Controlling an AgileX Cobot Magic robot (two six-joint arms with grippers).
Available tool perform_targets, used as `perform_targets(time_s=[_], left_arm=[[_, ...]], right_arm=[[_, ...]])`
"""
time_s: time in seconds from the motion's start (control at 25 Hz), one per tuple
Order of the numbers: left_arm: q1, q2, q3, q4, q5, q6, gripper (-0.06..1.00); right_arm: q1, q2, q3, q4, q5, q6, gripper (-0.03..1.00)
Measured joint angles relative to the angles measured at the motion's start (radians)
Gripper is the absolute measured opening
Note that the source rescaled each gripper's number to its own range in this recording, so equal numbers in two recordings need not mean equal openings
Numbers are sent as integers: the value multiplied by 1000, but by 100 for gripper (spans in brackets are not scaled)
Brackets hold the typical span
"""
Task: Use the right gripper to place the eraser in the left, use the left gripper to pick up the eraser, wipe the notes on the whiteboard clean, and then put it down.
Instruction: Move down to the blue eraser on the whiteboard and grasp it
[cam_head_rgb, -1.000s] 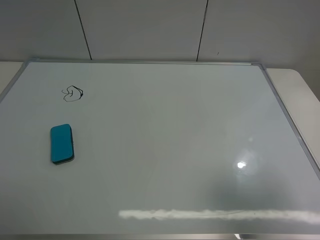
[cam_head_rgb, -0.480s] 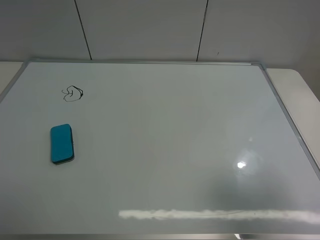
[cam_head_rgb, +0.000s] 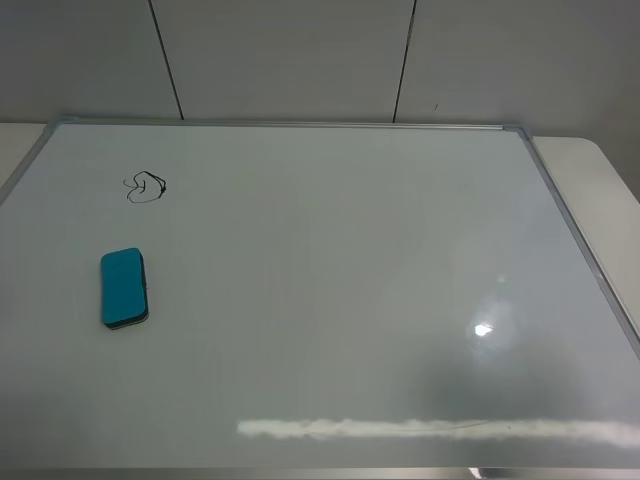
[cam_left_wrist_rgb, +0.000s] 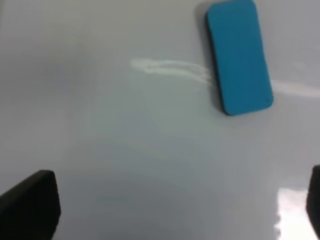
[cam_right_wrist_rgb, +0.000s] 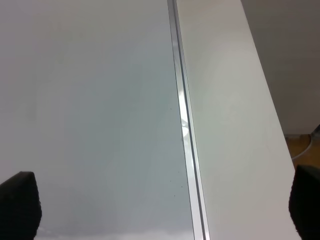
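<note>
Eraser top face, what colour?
Teal-blue, plain, no pattern. The eraser shows best in the left wrist view.

The eraser (cam_head_rgb: 125, 288) lies on the whiteboard (cam_head_rgb: 330, 280) at its left, the notes (cam_head_rgb: 144, 187) just behind it.

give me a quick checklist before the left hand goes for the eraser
1. Left hand open and empty: ok, jaws wide apart with nothing between them.
2. Right hand out of the way: ok, open and empty over the whiteboard edge, with no eraser in its view.
3. Eraser free to grasp: ok, it lies flat on the whiteboard with nothing touching it.
4. Eraser lined up between the left hand's jaws: not ok, it sits off to one side in the left wrist view.
5. Notes unwiped: ok, the scribble is whole and apart from the eraser.
6. Left hand's height above the whiteboard: cannot tell.
</note>
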Motion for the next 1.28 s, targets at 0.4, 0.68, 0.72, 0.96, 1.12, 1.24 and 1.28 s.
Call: perform_targets(time_s=[0.4,0.68,0.72,0.96,1.12,1.24,1.28], left_arm=[[-338,333,-5,292,-155,-531,100],[-442,500,-5,445,-213,-842,100],[-442,524,-5,446,-236,-849,100],[-442,661,-5,462,-350,-872,100],[-401,704,-5,434,-400,-815,100],[-331,705,-5,336,-431,-672,100],[-306,705,-5,305,-434,-631,100]], right_arm=[[0,0,0,0,0,0,100],[0,0,0,0,0,0,100],[0,0,0,0,0,0,100],[0,0,0,0,0,0,100],[0,0,0,0,0,0,100],[0,0,0,0,0,0,100],[0,0,0,0,0,0,100]])
